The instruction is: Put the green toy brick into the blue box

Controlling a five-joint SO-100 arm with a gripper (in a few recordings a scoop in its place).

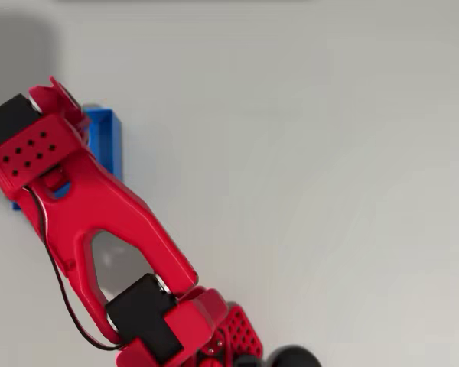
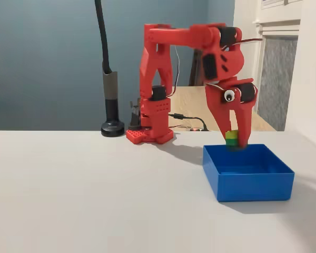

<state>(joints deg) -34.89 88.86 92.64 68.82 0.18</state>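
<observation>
a smooth pale table [image 2: 95,200] stands before a blue-grey wall. the red plastic gripper [image 2: 235,138] is clamped on the studded green toy brick [image 2: 231,137], just above the thin-walled blue box [image 2: 253,182]; overhead, the arm hides most of the box [image 1: 107,138].

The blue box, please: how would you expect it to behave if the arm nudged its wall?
The blue box looks thin-walled and light, so it would probably slide on the smooth table rather than tip, being wide and low. Its walls might flex slightly.

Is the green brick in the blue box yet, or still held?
Still held: the gripper pinches the green brick just above the blue box.
</observation>
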